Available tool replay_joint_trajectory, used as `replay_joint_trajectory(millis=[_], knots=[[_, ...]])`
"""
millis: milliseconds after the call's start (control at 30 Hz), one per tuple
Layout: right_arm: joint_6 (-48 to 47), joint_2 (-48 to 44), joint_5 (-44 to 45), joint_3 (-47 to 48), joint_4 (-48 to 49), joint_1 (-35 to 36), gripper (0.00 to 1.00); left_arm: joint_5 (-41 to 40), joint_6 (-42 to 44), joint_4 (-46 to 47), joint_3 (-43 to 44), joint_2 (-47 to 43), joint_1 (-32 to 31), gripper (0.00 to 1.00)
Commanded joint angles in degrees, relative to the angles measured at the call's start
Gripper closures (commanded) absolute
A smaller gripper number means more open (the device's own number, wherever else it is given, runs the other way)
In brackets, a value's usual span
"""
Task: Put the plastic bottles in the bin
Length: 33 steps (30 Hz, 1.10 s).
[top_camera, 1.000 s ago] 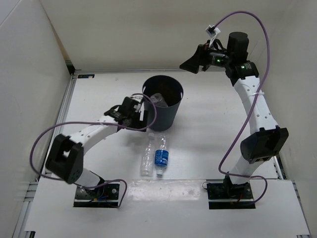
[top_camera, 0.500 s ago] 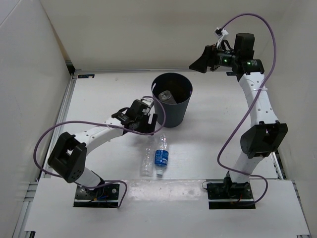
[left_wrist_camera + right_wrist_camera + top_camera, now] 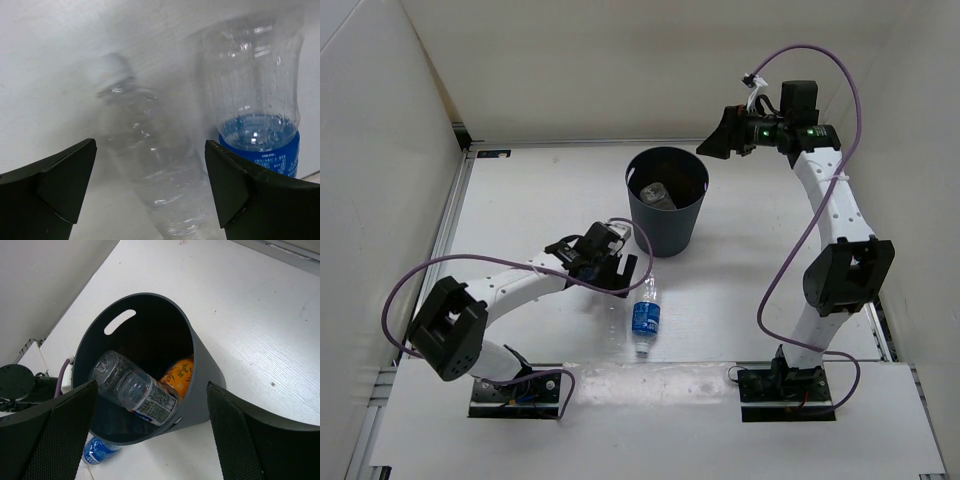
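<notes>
The bin (image 3: 665, 215) stands mid-table. In the right wrist view the bin (image 3: 200, 365) holds the orange bottle (image 3: 181, 372) and the clear bottle with the white-blue label (image 3: 135, 390). The blue-label bottle (image 3: 644, 315) lies on the table in front of the bin. My left gripper (image 3: 618, 272) is open, low beside it. In the left wrist view the left gripper (image 3: 150, 187) straddles the plain clear bottle (image 3: 150, 155), which lies blurred between the fingers, with the blue-label bottle (image 3: 257, 115) to its right. The plain clear bottle shows only faintly and in part in the top view. My right gripper (image 3: 712, 141) is open and empty, high behind the bin; the right wrist view (image 3: 151, 390) looks into the bin.
White walls close in the table (image 3: 520, 200) at the left, back and right. A raised white strip (image 3: 650, 385) runs along the near edge between the arm bases. Purple cables loop from both arms.
My left gripper has moved from the bin's left side down toward the bottles on the table. The bin has shifted a little right. The plain clear bottle now shows only in part in the top view.
</notes>
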Motion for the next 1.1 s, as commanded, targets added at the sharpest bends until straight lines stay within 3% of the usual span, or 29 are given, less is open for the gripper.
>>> replay_joint_trajectory(millis=[0,233,533,700,833,1067], knots=[[-0.8,-0.02,0.24,-0.15,0.11,-0.55,0.1,4.19,-0.97,-1.52,-0.84,-3.07,-0.67,0.0],[-0.36,1.38,0.77,0.47,0.11,-0.63,0.1,8.15,-2.54,-2.76,-1.46,1.06,-1.11,0.0],[0.69,2.62,0.59,0.73,0.9,-1.86,0.1,6.83,-5.62,-1.79,-3.65,0.88,-1.2,0.12],[1.66,2.62,0.51,0.29,1.43,-3.35,0.1,6.83,-5.8,-2.4,-3.05,1.77,-0.67,0.25],[2.18,2.62,0.5,-0.23,1.52,-4.15,0.1,-0.87,-5.62,-5.74,-0.76,0.36,0.03,0.39],[4.21,2.53,0.42,-1.64,2.66,-4.67,0.1,-14.34,-2.47,-9.87,7.23,-7.28,2.14,0.43]])
